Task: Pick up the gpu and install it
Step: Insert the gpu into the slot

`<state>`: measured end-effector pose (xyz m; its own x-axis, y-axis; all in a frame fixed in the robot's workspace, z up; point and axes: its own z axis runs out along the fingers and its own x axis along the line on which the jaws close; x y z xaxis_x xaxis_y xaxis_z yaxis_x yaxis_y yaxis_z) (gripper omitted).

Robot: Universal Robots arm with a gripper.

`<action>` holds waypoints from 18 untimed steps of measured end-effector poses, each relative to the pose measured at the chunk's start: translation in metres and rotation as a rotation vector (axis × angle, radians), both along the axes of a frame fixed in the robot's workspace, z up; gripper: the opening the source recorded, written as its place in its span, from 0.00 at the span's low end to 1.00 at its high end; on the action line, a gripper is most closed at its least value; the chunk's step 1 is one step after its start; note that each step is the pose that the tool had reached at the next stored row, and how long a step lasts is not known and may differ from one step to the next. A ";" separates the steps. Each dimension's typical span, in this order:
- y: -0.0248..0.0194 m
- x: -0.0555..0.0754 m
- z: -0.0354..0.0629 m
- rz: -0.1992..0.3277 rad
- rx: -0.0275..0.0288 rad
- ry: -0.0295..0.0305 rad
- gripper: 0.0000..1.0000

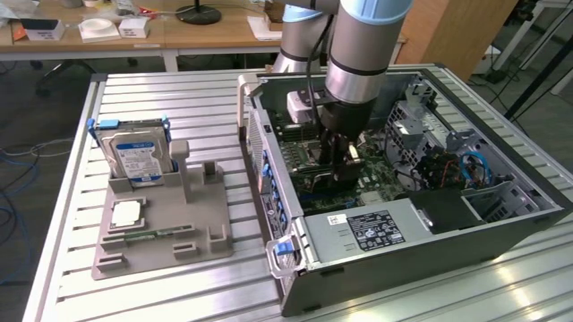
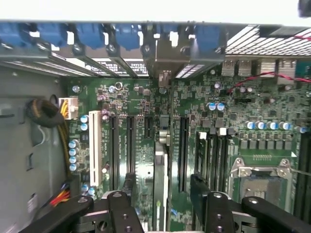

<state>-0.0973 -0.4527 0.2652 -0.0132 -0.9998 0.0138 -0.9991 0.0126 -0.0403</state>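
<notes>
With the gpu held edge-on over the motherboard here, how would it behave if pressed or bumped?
The gpu looks like a thin rigid board, so probably stiff, not floppy. Clamped by the gripper on its flat faces, it may pivot if bumped sideways. Its thinness over the motherboard slots suggests it is fragile under off-axis force.

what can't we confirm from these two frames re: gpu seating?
- Slot contact: in the wrist view the gpu is edge-on between the fingers, so its lower edge hides whether it meets the motherboard slot.
- Exterior view: the gripper and arm block the card and slot inside the case.
- Card's near end: cut off by the wrist view's edge.
- Power supply label: text too small.
</notes>
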 end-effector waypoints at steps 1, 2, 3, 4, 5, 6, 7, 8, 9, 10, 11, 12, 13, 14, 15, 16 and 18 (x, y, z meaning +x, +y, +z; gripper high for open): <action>0.0000 0.000 0.0032 0.000 0.0000 0.0000 0.57; 0.0000 0.000 0.0054 0.000 -0.0001 0.0000 0.57; 0.0000 0.000 0.0068 0.000 -0.0001 0.0000 0.57; 0.0000 0.000 0.0068 0.000 0.0004 -0.0002 0.57; 0.0000 0.000 0.0068 0.000 0.0004 -0.0001 0.57; 0.0000 0.000 0.0068 0.000 0.0003 -0.0002 0.57; 0.0000 0.000 0.0068 0.000 0.0003 -0.0001 0.57; 0.0000 0.000 0.0069 0.000 0.0002 0.0000 0.55; 0.0000 0.000 0.0069 0.000 0.0002 0.0000 0.43; 0.0000 0.000 0.0069 0.000 0.0002 0.0000 0.43; 0.0000 0.000 0.0069 0.000 0.0002 0.0000 0.43; 0.0000 0.000 0.0069 0.000 0.0002 0.0000 0.37; 0.0000 0.000 0.0069 0.000 0.0001 0.0000 0.31; 0.0000 0.000 0.0069 0.000 0.0001 0.0000 0.25; 0.0000 0.000 0.0069 0.000 0.0002 0.0000 0.25; 0.0000 0.000 0.0069 0.000 0.0002 0.0000 0.20; 0.0000 0.000 0.0069 0.000 0.0001 0.0000 0.14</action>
